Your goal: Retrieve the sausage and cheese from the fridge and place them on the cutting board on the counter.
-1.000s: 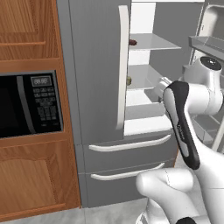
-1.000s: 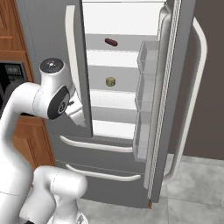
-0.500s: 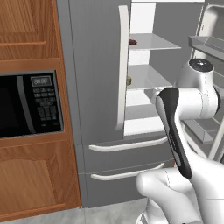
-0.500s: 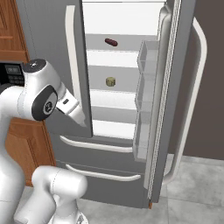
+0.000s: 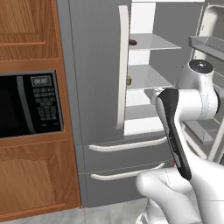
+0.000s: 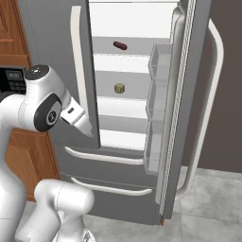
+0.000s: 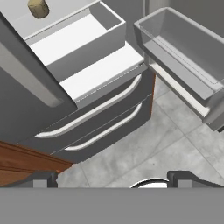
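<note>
- The tool (image 7: 112,181) is held with tips wide apart, nothing gripped, so it's ready for grabbing.
- The cheese (image 7: 38,8) is seen well ahead on a fridge (image 6: 56,42) shelf, the sausage (image 6: 120,45) a shelf higher.

Left base view: camera sits behind the arm on its left, facing forward at the fridge (image 5: 100,87), close in; the microwave (image 5: 28,103) fills its left side, the open compartment its upper right.

Right base view: camera sits behind the arm on its right, facing the same fridge (image 6: 127,94) more squarely, looking into the open shelves with the swung-out door (image 6: 182,108) to the right.

Both views share the shelves, the shut left door and the two drawers (image 6: 108,175).

Hand view: looks steeply down, rolled, over the drawers (image 7: 100,118), a door bin (image 7: 183,48) and the floor (image 7: 144,153); fingers (image 7: 41,179) at its bottom edge.
</note>
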Robot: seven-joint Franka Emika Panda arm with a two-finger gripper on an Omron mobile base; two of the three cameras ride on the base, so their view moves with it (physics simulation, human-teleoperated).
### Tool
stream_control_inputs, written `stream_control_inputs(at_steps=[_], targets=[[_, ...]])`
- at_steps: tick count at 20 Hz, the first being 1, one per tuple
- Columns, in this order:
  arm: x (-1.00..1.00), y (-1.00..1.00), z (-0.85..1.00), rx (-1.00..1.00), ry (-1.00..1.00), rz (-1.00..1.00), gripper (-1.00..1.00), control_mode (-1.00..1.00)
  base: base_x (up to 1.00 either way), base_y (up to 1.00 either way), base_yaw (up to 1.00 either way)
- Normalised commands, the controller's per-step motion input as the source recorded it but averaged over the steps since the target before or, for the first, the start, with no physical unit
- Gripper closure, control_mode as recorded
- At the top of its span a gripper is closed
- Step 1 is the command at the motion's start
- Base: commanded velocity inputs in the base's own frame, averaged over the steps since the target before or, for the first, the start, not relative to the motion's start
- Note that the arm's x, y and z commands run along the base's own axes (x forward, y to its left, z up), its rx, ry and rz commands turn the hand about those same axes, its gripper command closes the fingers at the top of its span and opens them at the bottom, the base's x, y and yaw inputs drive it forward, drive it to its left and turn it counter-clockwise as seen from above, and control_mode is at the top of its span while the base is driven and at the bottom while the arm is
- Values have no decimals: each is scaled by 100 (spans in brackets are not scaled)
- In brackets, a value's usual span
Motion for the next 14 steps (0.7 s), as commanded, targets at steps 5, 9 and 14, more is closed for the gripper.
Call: stream_control_inputs(at_steps=[5,9,14], targets=[[0,0,0,0,0,0,-100,-100,0,0,0],[0,0,0,0,0,0,-100,-100,0,0,0],[0,0,0,0,0,0,-100,100,0,0,0]])
